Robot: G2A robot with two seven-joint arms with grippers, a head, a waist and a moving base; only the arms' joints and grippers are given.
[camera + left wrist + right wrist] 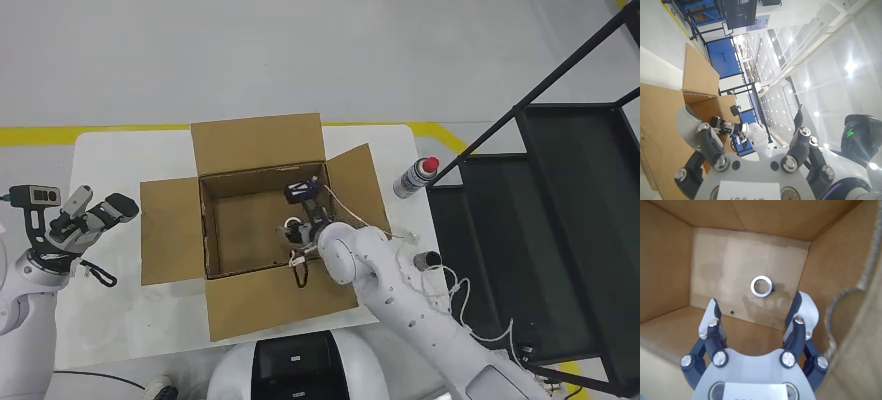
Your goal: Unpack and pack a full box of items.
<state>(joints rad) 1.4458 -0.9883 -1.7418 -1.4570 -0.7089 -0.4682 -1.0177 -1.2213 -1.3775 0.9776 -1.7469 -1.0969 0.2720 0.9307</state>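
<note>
one white table under open cardboard box, grey floor around

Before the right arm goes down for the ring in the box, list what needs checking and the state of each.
1. Right gripper open and empty: ok, its fingers are spread with nothing between them.
2. Ring reachable: ok, it lies flat on the floor of the box, ahead of the gripper.
3. Path to the ring free: ok, only a small dark speck lies nearby on the floor.
4. Box flaps folded out: ok in the top view.
5. Left gripper clear of the box: ok, it is open beside the left flap.
6. Ring tall enough to pinch: cannot tell.
</note>
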